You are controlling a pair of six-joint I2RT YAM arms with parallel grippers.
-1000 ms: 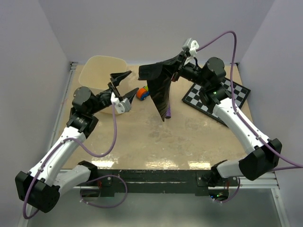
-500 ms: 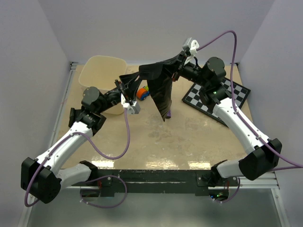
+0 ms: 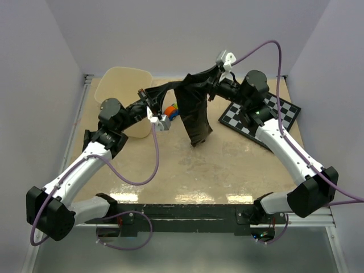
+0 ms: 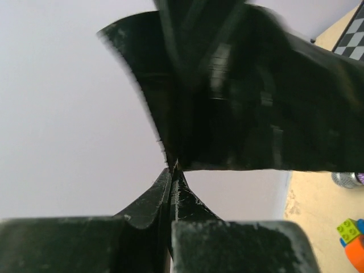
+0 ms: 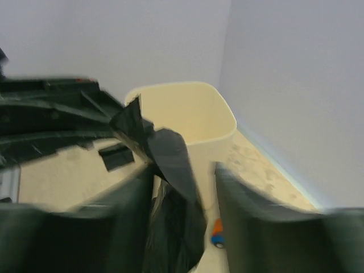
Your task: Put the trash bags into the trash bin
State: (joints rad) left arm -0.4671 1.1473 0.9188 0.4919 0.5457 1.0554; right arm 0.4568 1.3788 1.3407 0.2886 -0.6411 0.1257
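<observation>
**Ops:** Top external shows the trash bag strung in the air between my two arms. Most of it hangs over the table, beside the trash bin and not in it.

**Desk:** What are the pincers doing?

**Ops:** My left gripper is pressed fully closed on a corner of the film. The left wrist view shows its fingers meeting right at the bag's edge. My right gripper is high at the other end, opening around a bunch of film. Its wrist picture is blurred, but it shows the fingers apart.

**Desk:** Which step, then?

**Ops:** I'd call it the handover: left gripper holding, right one opening, nothing in the bin yet. Next I'd swing my left arm left until the hanging bulk sits over the bin mouth, high enough to pass the rim, then lower and let go.
</observation>
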